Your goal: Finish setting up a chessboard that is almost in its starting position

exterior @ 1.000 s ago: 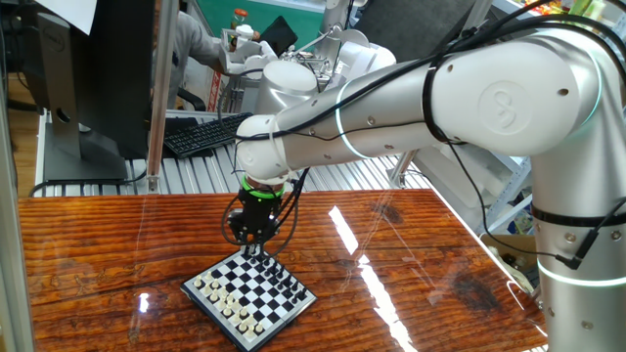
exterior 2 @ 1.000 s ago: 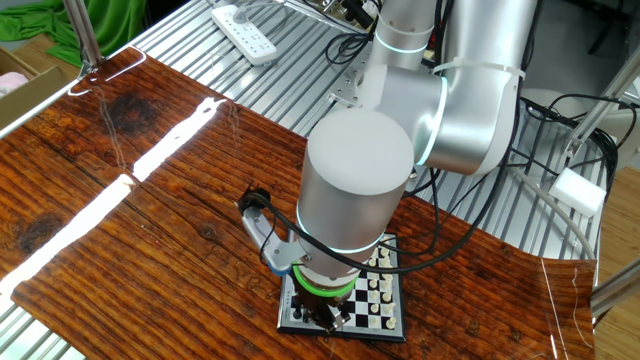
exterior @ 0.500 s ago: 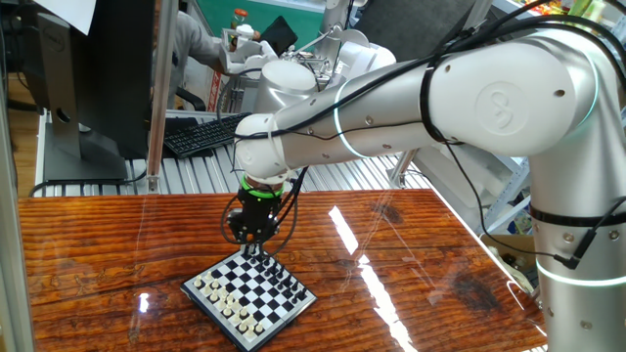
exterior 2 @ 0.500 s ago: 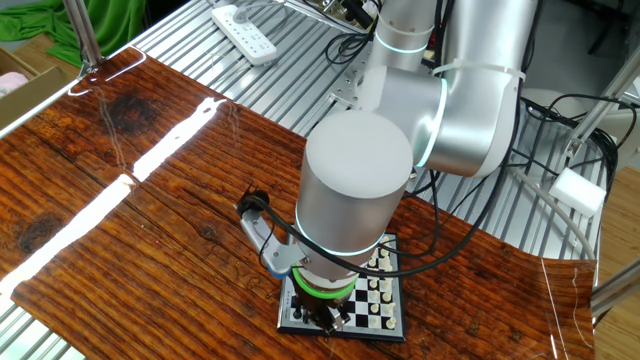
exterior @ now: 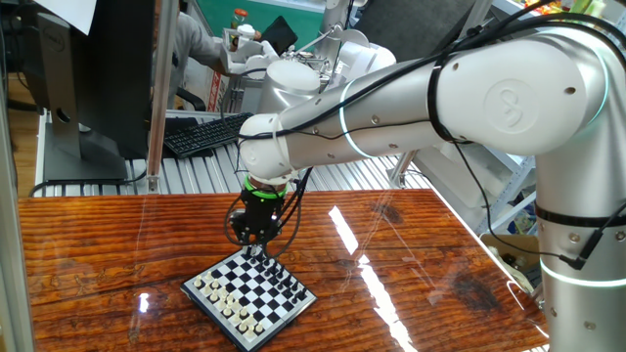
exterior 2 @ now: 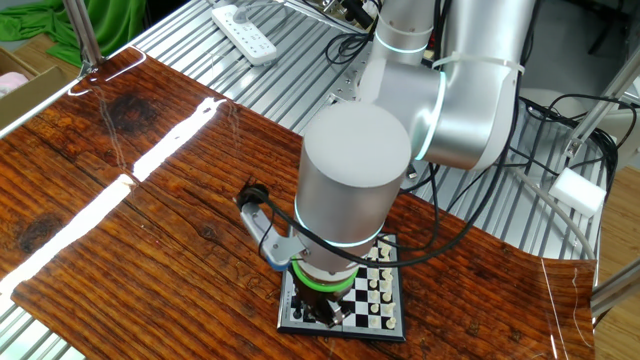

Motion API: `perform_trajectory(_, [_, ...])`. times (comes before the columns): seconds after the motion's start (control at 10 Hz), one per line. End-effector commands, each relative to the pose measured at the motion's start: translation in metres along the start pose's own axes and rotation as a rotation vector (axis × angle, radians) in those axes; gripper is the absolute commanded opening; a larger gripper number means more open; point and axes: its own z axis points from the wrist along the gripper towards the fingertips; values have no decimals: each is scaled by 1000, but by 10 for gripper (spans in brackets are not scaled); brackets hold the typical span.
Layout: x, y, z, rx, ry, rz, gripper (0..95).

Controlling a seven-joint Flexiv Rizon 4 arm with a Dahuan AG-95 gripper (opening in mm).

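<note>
The gripper [exterior: 258, 249] pointed straight down with its jaws drawn nearly together, their tips at the far edge of the chessboard [exterior: 250, 294], in among the black pieces [exterior: 286, 277]. Whether a piece sat pinched between them could not be told; the pieces were too small and the tips too dark. In the other fixed view the arm's wrist hid most of the board, leaving only its white-piece side [exterior 2: 378, 290] and dark rim clear.

The board lay flat on the wooden table [exterior: 411, 254], directly below the jaws, with the white pieces [exterior: 227, 301] along the edge farthest from them.

As a judgement, these pieces would be very light, hard and smooth, easy to tip and likely to knock neighbours over in such tight rows. Each would best be taken from above, across the narrow upper body, with the jaws opened barely wider than the piece so the fingers slip between neighbours
</note>
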Motion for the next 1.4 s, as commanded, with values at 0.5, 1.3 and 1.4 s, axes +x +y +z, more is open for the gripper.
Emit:
perform_trajectory(0.5, [3, -5, 2, -5, 5, 2, 0])
perform_trajectory(1.3, [-2, 0, 1, -15, 4, 13, 0])
perform_trajectory(1.4, [-2, 1, 1, -16, 5, 12, 0])
